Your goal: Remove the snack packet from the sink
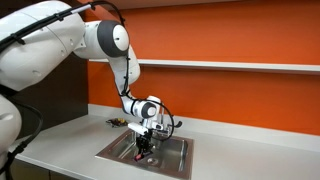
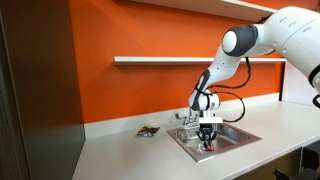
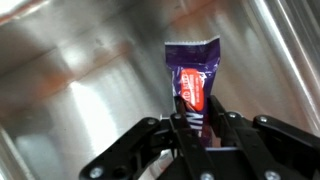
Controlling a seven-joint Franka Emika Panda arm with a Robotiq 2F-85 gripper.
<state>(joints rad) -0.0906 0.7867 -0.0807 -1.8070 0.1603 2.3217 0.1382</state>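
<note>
A purple snack packet (image 3: 192, 72) with a red and white logo stands between my gripper's (image 3: 200, 122) black fingers in the wrist view. The fingers are shut on its lower end. Behind it is the steel wall of the sink (image 3: 70, 90). In both exterior views the gripper (image 1: 144, 139) (image 2: 208, 136) reaches down into the steel sink (image 1: 172, 158) (image 2: 232, 142) set in the white counter. The packet (image 1: 143, 152) shows only as a small dark and red shape under the fingers (image 2: 207, 145).
A faucet (image 1: 170, 125) (image 2: 186, 117) stands at the sink's back edge. A small dark object (image 2: 148, 131) lies on the counter beside the sink; it also shows in an exterior view (image 1: 115, 122). An orange wall with a white shelf (image 2: 160, 60) is behind.
</note>
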